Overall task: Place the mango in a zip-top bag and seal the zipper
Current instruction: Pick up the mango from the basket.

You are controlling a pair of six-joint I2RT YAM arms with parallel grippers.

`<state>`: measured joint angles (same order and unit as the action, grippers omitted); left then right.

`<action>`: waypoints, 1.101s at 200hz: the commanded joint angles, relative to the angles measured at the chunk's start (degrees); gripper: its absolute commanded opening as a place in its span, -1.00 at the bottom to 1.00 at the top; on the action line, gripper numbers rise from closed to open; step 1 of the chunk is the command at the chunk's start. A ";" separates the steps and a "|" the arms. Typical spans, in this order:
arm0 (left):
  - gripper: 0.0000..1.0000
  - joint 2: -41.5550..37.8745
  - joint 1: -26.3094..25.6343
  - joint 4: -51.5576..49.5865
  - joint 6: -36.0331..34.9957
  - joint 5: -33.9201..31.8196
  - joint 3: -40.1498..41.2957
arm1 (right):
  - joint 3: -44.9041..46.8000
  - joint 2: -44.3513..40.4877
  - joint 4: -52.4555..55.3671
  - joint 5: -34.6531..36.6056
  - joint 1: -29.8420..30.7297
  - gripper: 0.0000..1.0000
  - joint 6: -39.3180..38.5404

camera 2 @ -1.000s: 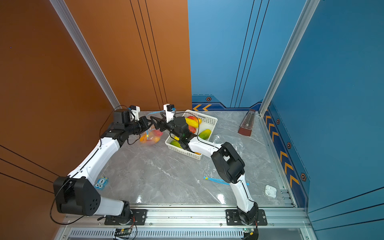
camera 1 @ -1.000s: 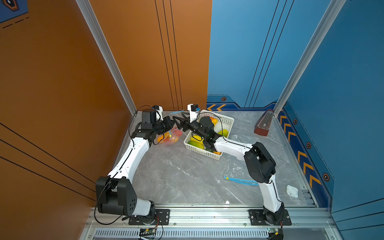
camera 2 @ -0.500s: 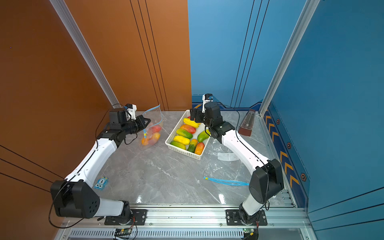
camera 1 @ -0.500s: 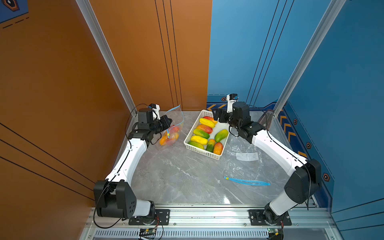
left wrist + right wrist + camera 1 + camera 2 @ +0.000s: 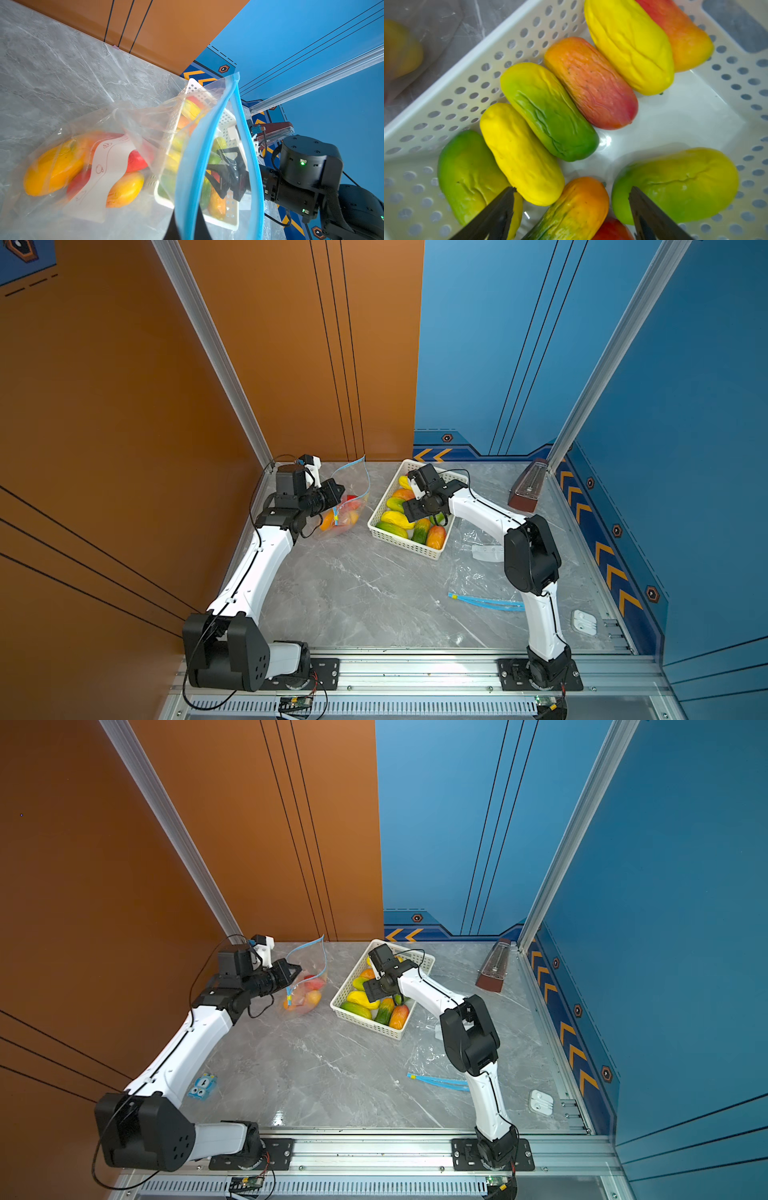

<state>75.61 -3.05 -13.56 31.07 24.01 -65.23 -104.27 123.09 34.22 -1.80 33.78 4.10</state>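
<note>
A clear zip-top bag (image 5: 348, 510) (image 5: 308, 986) with a blue zipper (image 5: 195, 166) stands at the back left with its mouth held up and apart. My left gripper (image 5: 338, 491) (image 5: 297, 971) (image 5: 187, 230) is shut on its zipper rim. Yellow, red and orange mangoes (image 5: 54, 166) lie inside it. Beside it a white perforated basket (image 5: 409, 546) (image 5: 370, 1025) (image 5: 446, 108) holds several mangoes. My right gripper (image 5: 430, 516) (image 5: 384, 994) (image 5: 572, 188) hangs open over the basket, its fingers either side of an orange-green mango (image 5: 577, 205) without touching it.
A second, flat zip-top bag (image 5: 482, 572) lies at the front right under the right arm. A brown metronome (image 5: 528, 485) stands at the back right. A white earbud case (image 5: 584, 621) is near the right rail, and a small blue toy (image 5: 202, 1085) sits under the left arm.
My right arm has left the bag's mouth, swung out past the basket's back and come back over the basket with its jaws open. The left gripper has kept its hold on the bag.
</note>
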 commanded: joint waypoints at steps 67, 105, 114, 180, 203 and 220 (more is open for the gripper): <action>-1.00 -1.28 0.40 0.02 -1.02 -0.78 0.87 | -13.74 13.28 10.07 -5.97 0.60 0.39 -9.55; -1.00 -1.16 0.46 0.03 -1.05 -0.65 0.74 | -18.00 17.45 10.91 -5.95 1.83 0.49 -9.68; -1.00 -1.26 0.41 -0.02 -0.94 -0.65 0.78 | -18.48 17.89 10.91 -5.40 1.99 0.45 -9.37; -1.00 -1.28 0.50 0.02 -0.79 -0.83 0.85 | -13.92 6.77 5.09 -6.67 1.27 -0.15 -2.95; -1.00 -1.01 0.50 0.03 -0.59 -0.85 0.77 | -7.65 -1.43 -2.25 -6.04 0.78 -0.34 2.73; -1.00 -0.80 0.50 -0.02 -0.45 -0.96 0.66 | -4.35 -7.06 -6.04 -4.47 0.88 -0.40 5.89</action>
<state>75.22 -3.01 -13.54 31.05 23.81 -64.93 -111.37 126.98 37.36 -7.51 35.05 3.16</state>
